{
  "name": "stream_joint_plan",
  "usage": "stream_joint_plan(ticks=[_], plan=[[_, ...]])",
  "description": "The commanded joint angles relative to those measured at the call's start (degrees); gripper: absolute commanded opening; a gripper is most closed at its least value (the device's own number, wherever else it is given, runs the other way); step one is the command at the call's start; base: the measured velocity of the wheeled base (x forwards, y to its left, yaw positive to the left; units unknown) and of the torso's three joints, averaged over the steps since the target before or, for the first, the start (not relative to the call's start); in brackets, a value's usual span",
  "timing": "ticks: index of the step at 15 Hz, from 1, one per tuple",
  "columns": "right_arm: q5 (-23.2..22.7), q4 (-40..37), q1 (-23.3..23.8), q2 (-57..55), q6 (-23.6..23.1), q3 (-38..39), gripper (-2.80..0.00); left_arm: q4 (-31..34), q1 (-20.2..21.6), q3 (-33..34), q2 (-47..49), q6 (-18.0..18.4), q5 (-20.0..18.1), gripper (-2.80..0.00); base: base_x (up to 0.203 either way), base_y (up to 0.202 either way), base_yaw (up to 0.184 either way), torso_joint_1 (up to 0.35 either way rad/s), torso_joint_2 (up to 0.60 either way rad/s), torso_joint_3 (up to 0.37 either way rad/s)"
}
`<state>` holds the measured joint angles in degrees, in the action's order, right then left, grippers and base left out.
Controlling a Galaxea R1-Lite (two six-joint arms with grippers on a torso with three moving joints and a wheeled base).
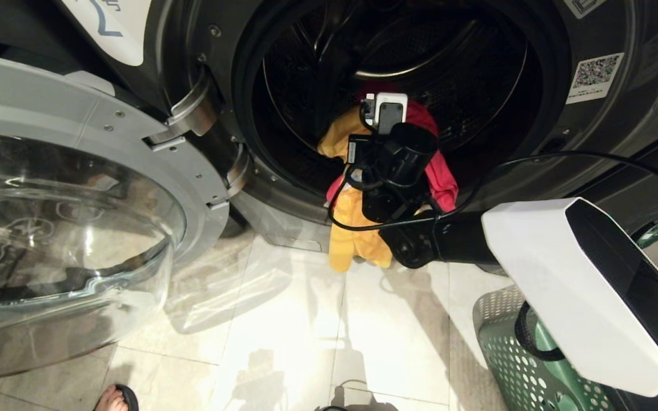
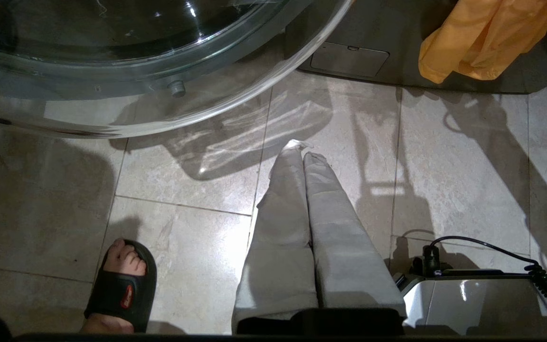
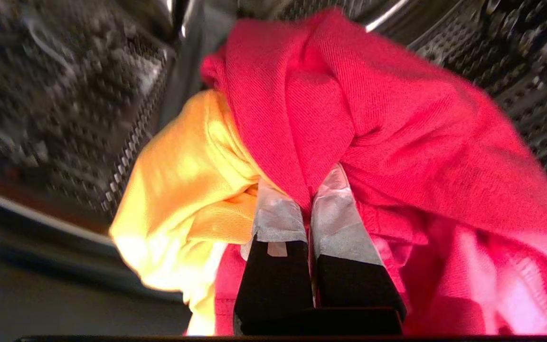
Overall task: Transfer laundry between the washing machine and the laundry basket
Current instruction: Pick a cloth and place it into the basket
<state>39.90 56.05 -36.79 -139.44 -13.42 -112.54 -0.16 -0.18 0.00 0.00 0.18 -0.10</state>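
Washing machine (image 1: 620,142) fills top of head view, door (image 1: 72,228) swung wide open to robot's left, glass bowl facing cam. Drum (image 1: 409,51) open, dark inside.

R gripper (image 3: 309,199) at the drum mouth, fingers (image 3: 278,218) pinched together on a red garment (image 3: 397,156); red cloth bunched over and around the tips. Yellow garment (image 1: 357,234) tangled w/ the red one, hanging over the drum lip and down the machine front toward the floor (image 1: 283,342); can't tell if the pads also catch yellow fabric. R arm (image 1: 580,285) reaches in from lower right of head view, black wrist w/ cable in front of the clothes.

Laundry basket (image 1: 512,354) on floor at lower right, green w/ round holes, just under R arm, beside the machine front. Inside hidden by arm.

L gripper (image 2: 302,156) parked low, pointing at tile floor, fingers pressed together, holding nothing, well apart from the clothes.

Person's foot in black slide sandal (image 2: 121,289) on tiles near the open door.
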Motion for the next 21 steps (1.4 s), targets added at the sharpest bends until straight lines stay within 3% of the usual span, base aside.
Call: stream_joint_plan(ticks=[1,4,5,15,21], plan=[[0.92,-0.56,0.69,-0.52,0.06,-0.01,-2.80,-0.02,0.00,0.00,0.09,-0.01,0.01,-2.80,0.000,0.000,0.000,0.000,0.00,0.000],[1.76,-1.54,2.10,-0.01,0.06,-0.04,-2.80,-0.02,0.00,0.00,0.00,-0.01,0.01,-2.80,0.000,0.000,0.000,0.000,0.00,0.000],[1.93,-1.81,2.16,0.31,0.06,-0.04,0.00,-0.02,0.00,0.00,0.02,-0.01,0.01,-2.80,0.000,0.000,0.000,0.000,0.00,0.000],[-1.70,-1.91,-0.48,8.44,0.38,2.73,0.00,-0.02,0.00,0.00,0.00,-0.01,0.01,-2.80,0.000,0.000,0.000,0.000,0.00,0.000],[-1.84,-1.83,-6.27,17.53,2.36,23.63,0.00,-0.02,0.00,0.00,0.05,-0.01,0.01,-2.80,0.000,0.000,0.000,0.000,0.00,0.000]])
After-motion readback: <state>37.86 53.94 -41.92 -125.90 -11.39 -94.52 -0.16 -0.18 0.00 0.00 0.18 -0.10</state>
